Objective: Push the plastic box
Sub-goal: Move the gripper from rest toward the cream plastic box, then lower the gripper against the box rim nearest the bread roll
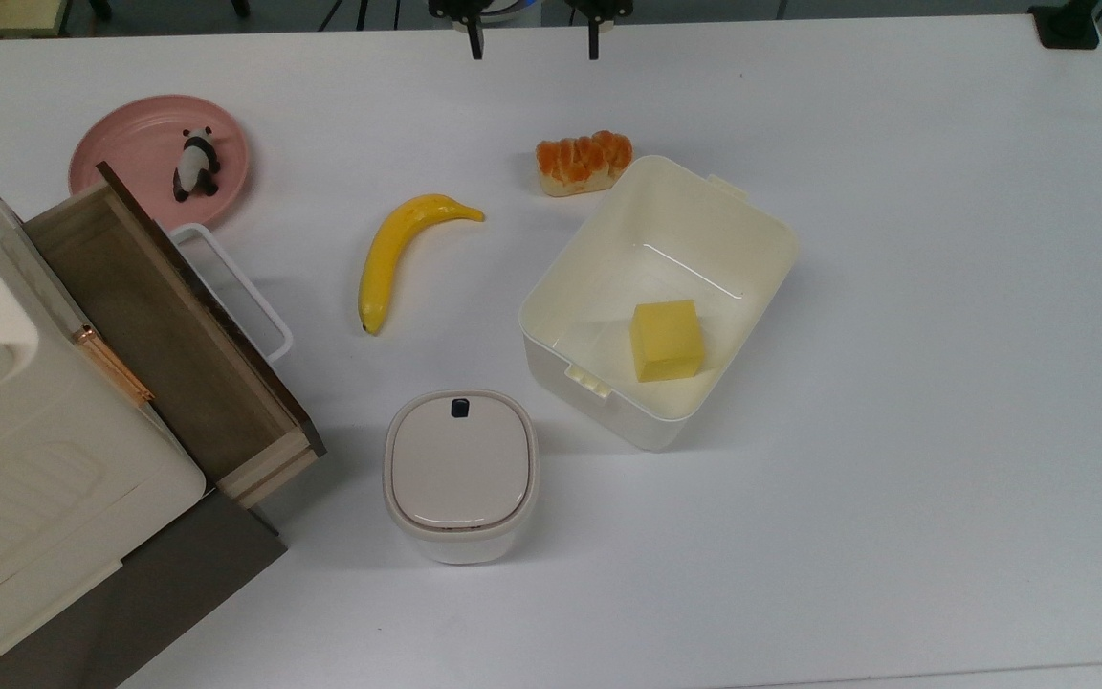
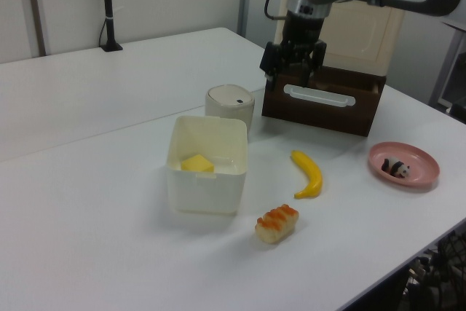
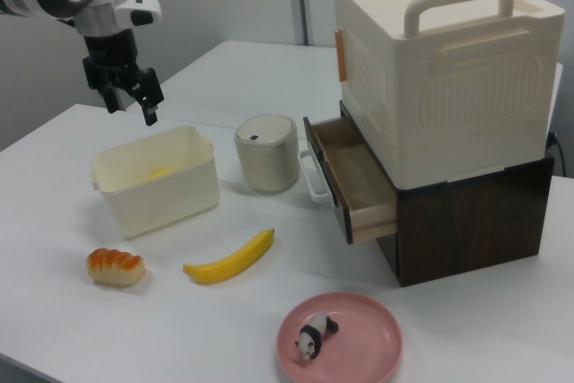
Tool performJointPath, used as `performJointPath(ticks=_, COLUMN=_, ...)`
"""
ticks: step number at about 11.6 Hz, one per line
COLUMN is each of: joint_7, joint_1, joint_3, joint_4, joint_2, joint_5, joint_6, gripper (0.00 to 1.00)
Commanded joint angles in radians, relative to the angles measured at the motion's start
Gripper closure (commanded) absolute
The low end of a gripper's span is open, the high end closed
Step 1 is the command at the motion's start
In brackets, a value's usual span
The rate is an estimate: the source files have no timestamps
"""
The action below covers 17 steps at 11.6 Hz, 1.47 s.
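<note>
the plastic box (image 1: 704, 206) sits open-topped right of centre in the top view, at an angle on the white tabletop (image 1: 943, 383), with a yellow cube (image 1: 667, 340) inside against its lower wall. the hand (image 3: 131, 96) hangs in the upper left of the right view, above and behind the box and apart from it, fingers spread and grasping nothing; in the top view its two fingertips (image 1: 476, 43) poke in at the top edge. a bread roll (image 1: 583, 163) lies just beside the box's upper left corner. a banana (image 1: 398, 251) lies left of it, a lidded bin (image 1: 460, 474) below left, and a pink plate (image 1: 121, 144) with a panda figure (image 1: 195, 165) in the upper left. the cabinet's drawer (image 1: 164, 330) stands open at the left edge.
</note>
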Motion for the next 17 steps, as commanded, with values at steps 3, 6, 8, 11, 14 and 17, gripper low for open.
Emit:
performJointPath(ticks=3, joint_7=-0.248, joint_1=0.003, joint_3=0.006, joint_4=-0.018, joint_2=0.012, joint_5=-0.006, joint_6=0.017, gripper=0.0)
performJointPath(ticks=6, joint_7=-0.611, joint_1=0.003, joint_3=-0.002, joint_4=-0.024, joint_2=0.036, joint_5=-0.043, joint_6=0.049, gripper=0.0)
performJointPath(ticks=8, joint_7=-0.75, joint_1=0.001, joint_3=-0.008, joint_4=-0.024, joint_2=0.05, joint_5=-0.054, joint_6=0.05, gripper=0.0)
performJointPath(ticks=11, joint_7=-0.817, joint_1=0.009, joint_3=-0.008, joint_4=-0.033, joint_2=0.082, joint_5=-0.098, joint_6=0.05, gripper=0.0)
performJointPath(ticks=14, joint_7=-0.824, joint_1=0.03, joint_3=0.003, joint_4=-0.028, joint_2=0.145, joint_5=-0.159, joint_6=0.05, gripper=0.0)
performJointPath(ticks=17, joint_7=-0.914, joint_1=0.035, joint_3=0.004, joint_4=-0.028, joint_2=0.173, joint_5=-0.193, joint_6=0.049, gripper=0.0)
